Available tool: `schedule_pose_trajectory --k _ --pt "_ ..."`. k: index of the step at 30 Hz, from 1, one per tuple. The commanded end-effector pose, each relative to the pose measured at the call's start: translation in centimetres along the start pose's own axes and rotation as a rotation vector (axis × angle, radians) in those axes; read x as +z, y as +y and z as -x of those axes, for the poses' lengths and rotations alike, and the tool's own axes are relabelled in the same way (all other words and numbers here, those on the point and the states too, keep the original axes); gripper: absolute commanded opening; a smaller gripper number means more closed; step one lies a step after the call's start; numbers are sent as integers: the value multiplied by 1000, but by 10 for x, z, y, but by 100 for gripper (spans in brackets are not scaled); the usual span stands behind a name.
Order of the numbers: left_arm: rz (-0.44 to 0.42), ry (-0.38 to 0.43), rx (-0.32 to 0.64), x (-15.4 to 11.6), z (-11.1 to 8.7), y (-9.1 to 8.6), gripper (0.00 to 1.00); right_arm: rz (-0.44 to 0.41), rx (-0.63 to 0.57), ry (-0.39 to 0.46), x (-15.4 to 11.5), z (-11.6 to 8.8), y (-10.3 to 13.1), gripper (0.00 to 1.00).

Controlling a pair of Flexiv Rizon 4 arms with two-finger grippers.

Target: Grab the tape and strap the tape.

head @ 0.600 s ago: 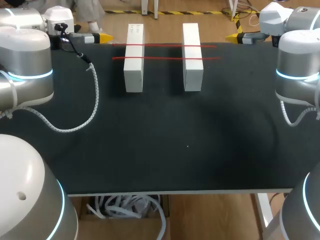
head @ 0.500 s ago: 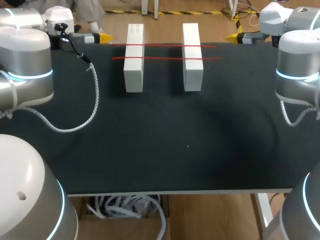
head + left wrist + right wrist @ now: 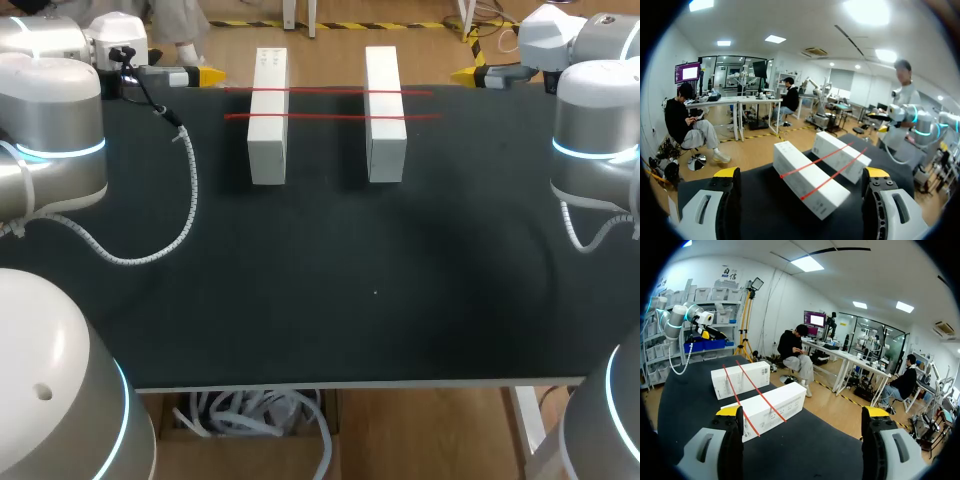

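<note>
Two arms flank the black table (image 3: 320, 300); the left arm (image 3: 50, 130) enters from the left side, and a white coiled cable (image 3: 188, 215) loops from it over the table's surface. The left pincer (image 3: 205, 75) sits at the table's far left edge, pointing toward the blocks; in its wrist view the fingers stand wide apart, gripping nothing. To its right lies the left white block (image 3: 268, 130), set lengthwise away from the robot; parallel to it, across a gap, lies the right white block (image 3: 385, 130). Two red strips of tape run crosswise over both blocks near their middles: the far tape strip (image 3: 325, 91) and the near tape strip (image 3: 325, 116), side by side but apart, each reaching past the blocks on both sides. The right pincer (image 3: 465, 74) sits at the far right edge, pointing back toward the blocks, well apart from the tape; its fingers too are spread open and hold nothing. The right arm (image 3: 595, 130) enters from the right side.
</note>
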State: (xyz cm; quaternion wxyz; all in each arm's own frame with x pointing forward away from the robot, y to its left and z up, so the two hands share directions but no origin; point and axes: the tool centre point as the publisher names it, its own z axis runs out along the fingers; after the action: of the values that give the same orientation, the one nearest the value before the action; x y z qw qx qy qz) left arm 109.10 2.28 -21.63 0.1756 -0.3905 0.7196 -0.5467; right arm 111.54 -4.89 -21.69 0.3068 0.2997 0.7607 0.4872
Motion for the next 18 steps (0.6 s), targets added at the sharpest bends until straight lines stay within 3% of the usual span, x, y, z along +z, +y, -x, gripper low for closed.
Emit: schedule_pose_trajectory --k 1,11,15,18 --pt "-5 -2 1 1 0 1 100 0 0 0 -1 0 0 100" --pt "-5 -2 1 1 0 1 100 0 0 0 -1 0 0 100" --pt "40 52 120 5 -2 3 100 0 0 0 -1 0 0 100" --pt "17 95 243 4 -5 9 100 0 0 0 -1 0 0 100"
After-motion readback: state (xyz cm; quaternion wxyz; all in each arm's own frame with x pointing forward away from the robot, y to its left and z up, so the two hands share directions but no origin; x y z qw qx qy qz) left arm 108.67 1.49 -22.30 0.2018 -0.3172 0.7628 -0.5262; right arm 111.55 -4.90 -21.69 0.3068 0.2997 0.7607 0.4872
